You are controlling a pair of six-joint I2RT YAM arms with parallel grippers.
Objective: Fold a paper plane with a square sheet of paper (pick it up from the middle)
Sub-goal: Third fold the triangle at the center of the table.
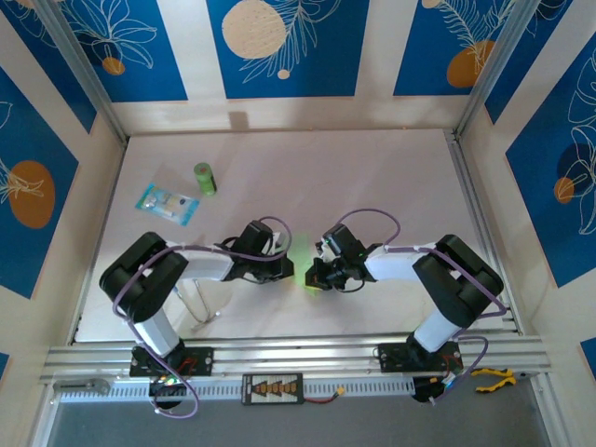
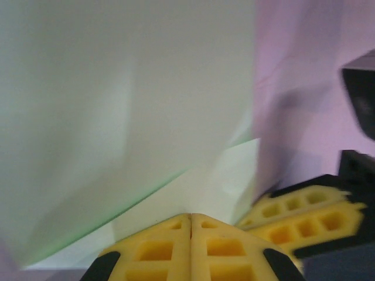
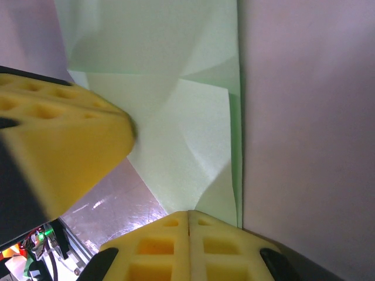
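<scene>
Between yellow latticed fingers (image 3: 152, 249) sits creased pale-green paper (image 3: 176, 134).

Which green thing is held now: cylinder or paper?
The pale-green paper, pinched by the left gripper and right gripper mid-table; the small green cylinder sits free, far left.

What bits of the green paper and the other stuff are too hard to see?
- Top view: the green paper is mostly hidden between the left hand and the right hand, so its shape is unclear.
- Left wrist view: the paper is blurry and cut off by the top edge, so the folds are hard to count.
- Right wrist view: the pinched edge is hidden inside the shut fingers.
- Top view: the print on the packet is too small to read.
</scene>
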